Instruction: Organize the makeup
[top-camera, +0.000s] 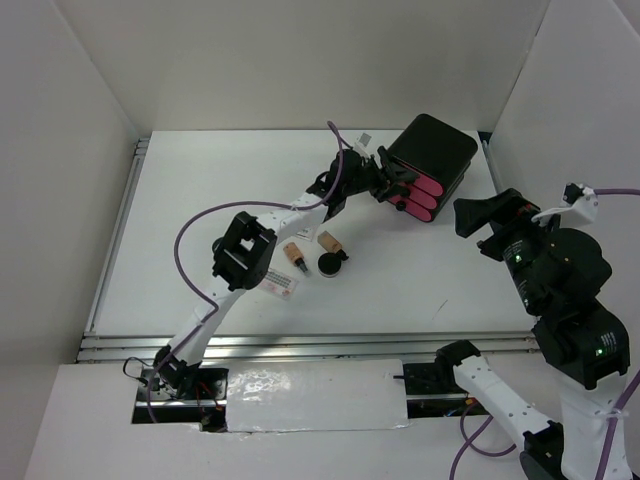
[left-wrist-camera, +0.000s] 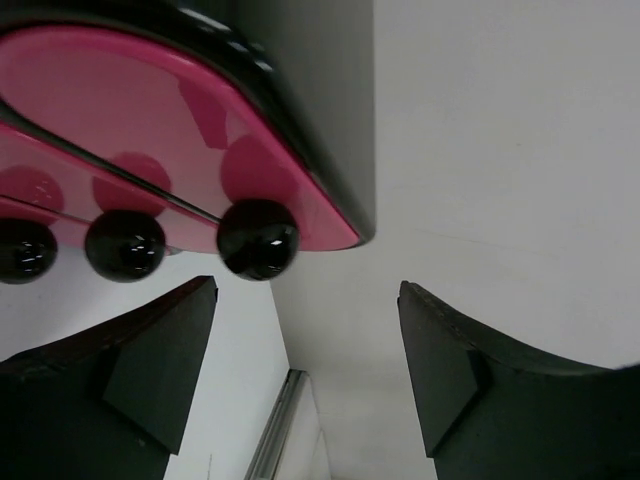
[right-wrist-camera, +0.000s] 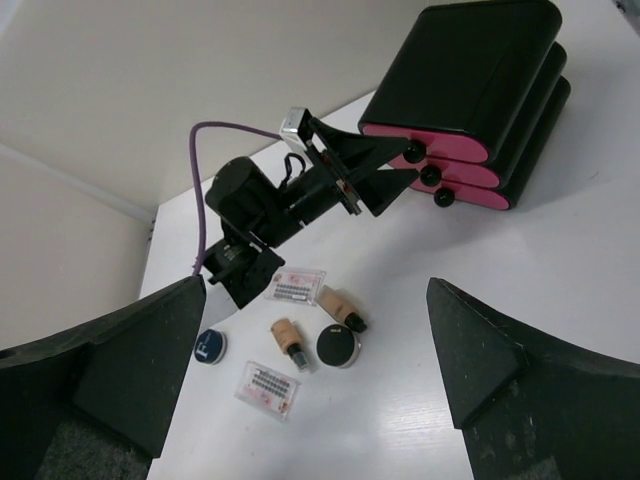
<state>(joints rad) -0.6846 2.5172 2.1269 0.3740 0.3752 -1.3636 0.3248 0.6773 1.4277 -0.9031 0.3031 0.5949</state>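
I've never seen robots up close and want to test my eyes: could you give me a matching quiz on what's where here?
1 left gripper
2 right gripper
3 tan bottles
4 drawer box

A lying on the table
B open, raised, holding nothing
C standing at the far right
D open, at a black knob

Pairs: 1-D, 2-B, 3-A, 4-C

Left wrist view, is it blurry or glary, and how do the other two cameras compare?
Left wrist view: very close, soft; the glossy pink drawer front mirrors the black knobs, which carry small highlights. Top external view: even light, faint shadows, glare on the shiny sheet between the bases. Right wrist view: makeup sharp, its own fingers dark and underexposed.
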